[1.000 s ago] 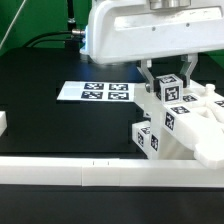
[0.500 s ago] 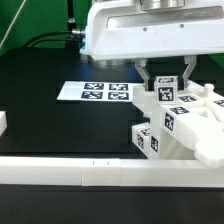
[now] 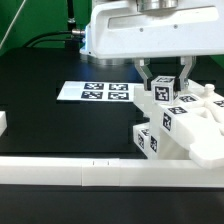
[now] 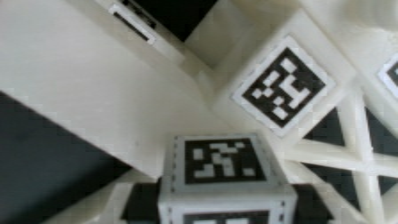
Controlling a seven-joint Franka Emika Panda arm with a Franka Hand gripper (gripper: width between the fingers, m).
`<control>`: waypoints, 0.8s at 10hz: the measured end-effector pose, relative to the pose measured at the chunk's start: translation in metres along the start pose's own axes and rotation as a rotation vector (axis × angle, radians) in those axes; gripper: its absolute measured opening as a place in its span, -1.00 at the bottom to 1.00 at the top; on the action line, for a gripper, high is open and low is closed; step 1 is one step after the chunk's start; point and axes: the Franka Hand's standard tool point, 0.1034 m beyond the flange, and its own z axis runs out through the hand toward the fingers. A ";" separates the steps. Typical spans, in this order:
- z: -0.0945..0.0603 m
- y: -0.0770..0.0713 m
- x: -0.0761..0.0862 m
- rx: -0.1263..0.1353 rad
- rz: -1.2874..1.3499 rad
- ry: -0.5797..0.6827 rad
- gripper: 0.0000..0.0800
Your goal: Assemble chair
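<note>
Meanwhile the hand [image 3: 165,80], clamped on a small leg block [image 3: 166,88], has stayed at the same height above the chair assembly [image 3: 185,125], barely progressing.

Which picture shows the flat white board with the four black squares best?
The exterior view. There the marker board, a thin flat white sheet, lies whole on the black table, beside the white blocky chair parts. The wrist view shows only tagged chair parts close up, not that board.
</note>
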 end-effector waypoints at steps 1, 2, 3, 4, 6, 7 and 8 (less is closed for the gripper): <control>0.000 -0.001 -0.002 0.009 0.126 -0.008 -0.29; 0.001 0.000 -0.003 0.011 0.213 -0.012 -0.29; 0.001 0.000 -0.003 0.013 0.338 -0.016 -0.29; 0.001 0.000 -0.003 0.013 0.421 -0.016 -0.29; 0.001 0.000 -0.003 0.011 0.600 -0.016 -0.29; 0.001 0.000 -0.003 0.010 0.629 -0.016 -0.29; 0.001 0.000 -0.003 0.010 0.612 -0.016 -0.29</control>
